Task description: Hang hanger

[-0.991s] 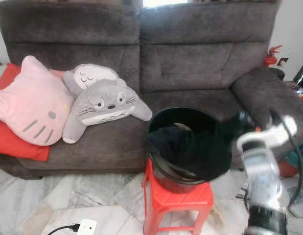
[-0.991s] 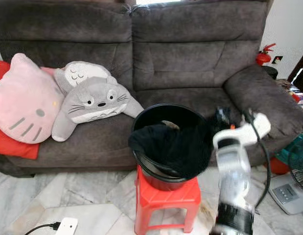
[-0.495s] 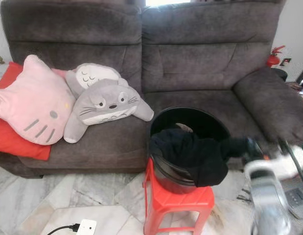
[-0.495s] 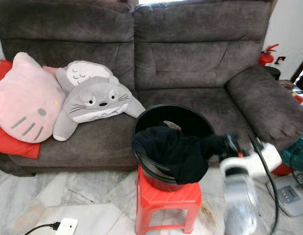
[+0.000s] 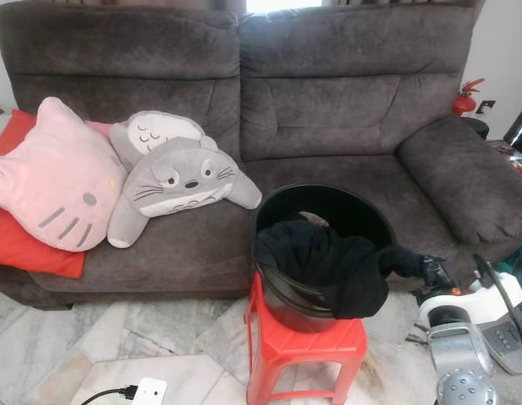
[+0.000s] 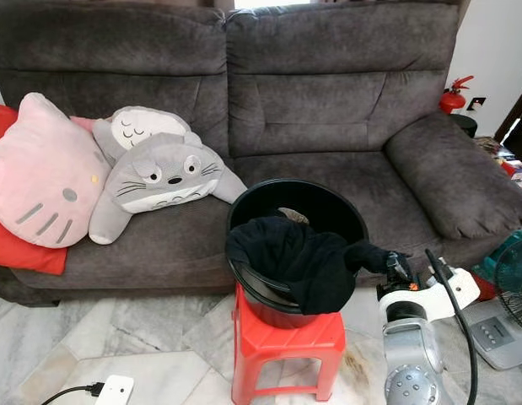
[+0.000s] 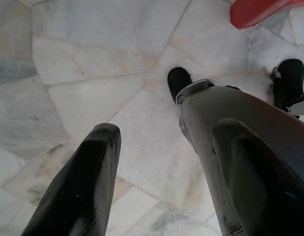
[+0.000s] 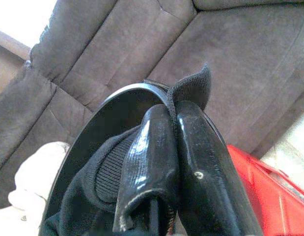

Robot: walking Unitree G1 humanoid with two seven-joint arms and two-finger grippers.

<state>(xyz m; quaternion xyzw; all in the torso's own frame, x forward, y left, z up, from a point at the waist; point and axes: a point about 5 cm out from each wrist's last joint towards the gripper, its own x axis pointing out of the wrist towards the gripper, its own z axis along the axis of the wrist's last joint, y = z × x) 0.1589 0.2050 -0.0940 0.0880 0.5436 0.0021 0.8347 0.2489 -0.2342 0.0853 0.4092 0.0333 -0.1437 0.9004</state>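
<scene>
A black garment [image 5: 324, 261] lies draped over the front rim of a black bucket [image 5: 328, 207] that stands on a red plastic stool [image 5: 303, 350]. My right gripper [image 5: 422, 268] is shut on the garment's right corner, just right of the bucket and above the stool's seat. In the right wrist view the two black fingers [image 8: 156, 152] pinch a fold of the black cloth [image 8: 193, 88] in front of the bucket rim. My left gripper [image 7: 156, 162] hangs open over the marble floor beside my leg. I can make out no hanger.
A dark grey sofa [image 5: 328, 101] stands behind the stool, with a pink cat cushion [image 5: 54, 173] and a grey plush [image 5: 180, 177] on its left seat. A white power strip [image 5: 147, 392] lies on the floor at front left. A fan base [image 6: 497, 333] stands at the right.
My right arm has come down a little beside the bucket, still holding the black cloth; the garment now hangs less spread over the bucket's front.
</scene>
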